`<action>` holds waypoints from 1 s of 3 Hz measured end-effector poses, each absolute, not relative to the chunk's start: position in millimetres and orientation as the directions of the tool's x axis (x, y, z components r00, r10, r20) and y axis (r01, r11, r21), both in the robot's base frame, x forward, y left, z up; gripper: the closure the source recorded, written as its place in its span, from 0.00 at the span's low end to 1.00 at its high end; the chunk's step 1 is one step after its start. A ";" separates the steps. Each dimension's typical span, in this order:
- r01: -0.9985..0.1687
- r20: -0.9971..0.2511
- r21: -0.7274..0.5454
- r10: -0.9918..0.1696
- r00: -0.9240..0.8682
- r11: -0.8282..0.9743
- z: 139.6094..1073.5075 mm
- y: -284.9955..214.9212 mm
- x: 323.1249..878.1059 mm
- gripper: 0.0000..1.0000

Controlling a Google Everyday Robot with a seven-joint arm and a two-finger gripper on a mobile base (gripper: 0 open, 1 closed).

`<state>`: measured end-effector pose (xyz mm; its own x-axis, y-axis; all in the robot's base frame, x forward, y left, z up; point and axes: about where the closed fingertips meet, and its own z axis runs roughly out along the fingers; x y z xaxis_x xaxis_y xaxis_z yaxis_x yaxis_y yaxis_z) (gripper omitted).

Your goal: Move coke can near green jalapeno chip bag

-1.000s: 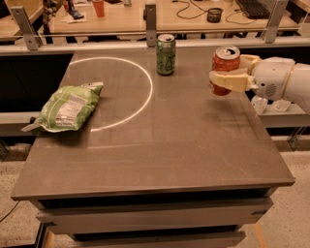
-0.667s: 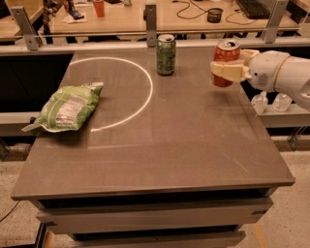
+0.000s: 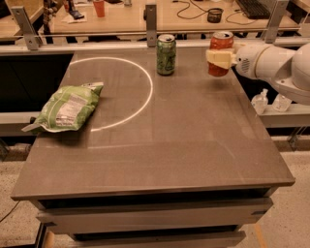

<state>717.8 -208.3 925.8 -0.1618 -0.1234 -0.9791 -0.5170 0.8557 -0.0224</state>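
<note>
A robot's gripper is clamped around the middle of a coke can, its pale fingers closed against the red sides, at the far right corner of a dark grey table. The can stands upright in the grasp, silver top showing; its base is clear of the table. The white arm reaches in from the right edge of the scene.

The green chip bag lies flat near the left edge of the table, its white label facing up, well apart from the held can. A green soda can stands upright at the back of the table, between the two but much closer to the coke can, just to the gripper's left. A thin white arc curves across the tabletop between the bag and the green can.

Behind the table runs a wooden desk bearing an orange cup, a dark cup and a keyboard. Two small clear bottles sit on a ledge to the right, below the arm.
</note>
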 end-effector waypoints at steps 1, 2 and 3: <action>-0.519 -0.975 0.004 -0.111 -0.191 0.855 910.9 -191.2 737.5 1.00; -0.550 -0.975 0.009 -0.115 -0.190 0.835 898.6 -172.5 748.9 1.00; -0.600 -0.980 0.007 -0.113 -0.161 0.800 890.4 -151.8 757.9 1.00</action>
